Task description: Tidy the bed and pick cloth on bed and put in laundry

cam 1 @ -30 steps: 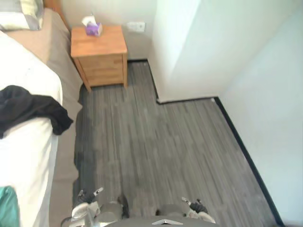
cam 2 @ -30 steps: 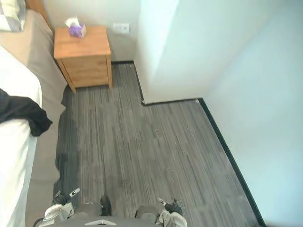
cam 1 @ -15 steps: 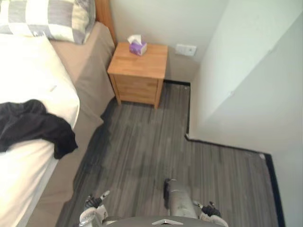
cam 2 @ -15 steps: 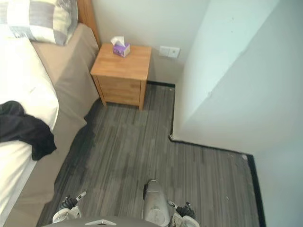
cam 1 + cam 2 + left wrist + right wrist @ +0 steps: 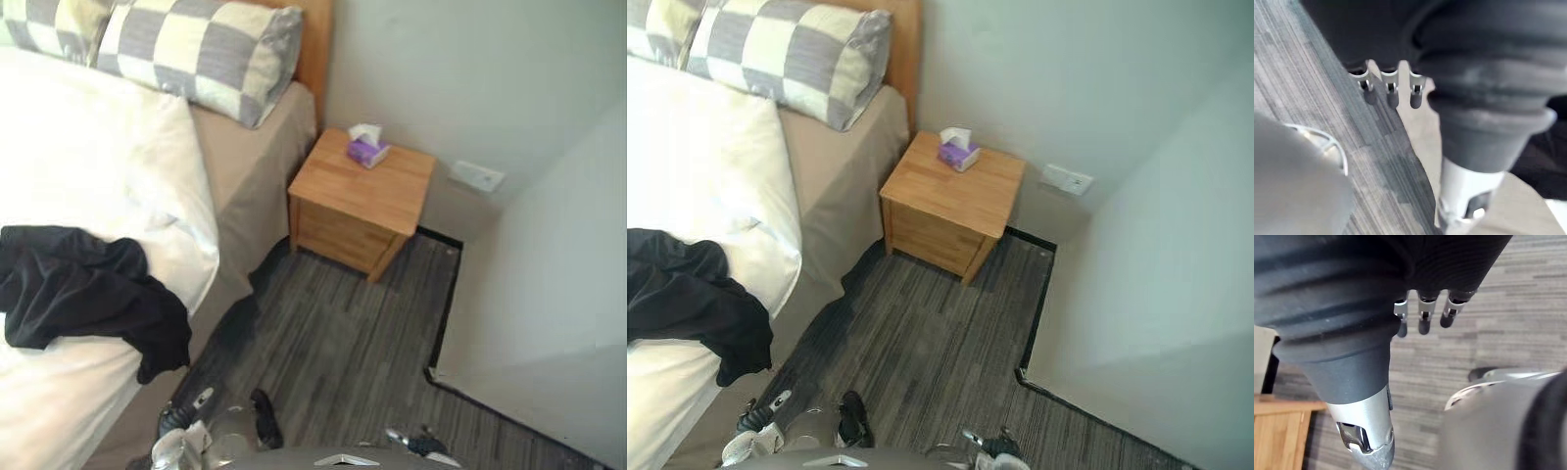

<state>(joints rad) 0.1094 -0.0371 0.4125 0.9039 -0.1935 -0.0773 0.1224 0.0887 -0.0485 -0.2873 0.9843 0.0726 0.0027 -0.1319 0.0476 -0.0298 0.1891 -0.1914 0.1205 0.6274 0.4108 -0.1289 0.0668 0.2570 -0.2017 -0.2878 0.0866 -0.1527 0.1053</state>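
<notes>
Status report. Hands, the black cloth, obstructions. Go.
Left hand open, empty. Right hand open, empty. Black cloth draped over bed edge, untouched. Nightstand by bed head, likely off the path.

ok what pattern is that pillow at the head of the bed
Grey and cream checks; the pillow shows best in the left eye view.

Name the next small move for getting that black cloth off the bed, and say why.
Probably raise the left hand toward the black cloth: it lies on the white duvet, hanging over its edge on the robot's left. That hand and the right hand hang low, open and empty.
</notes>
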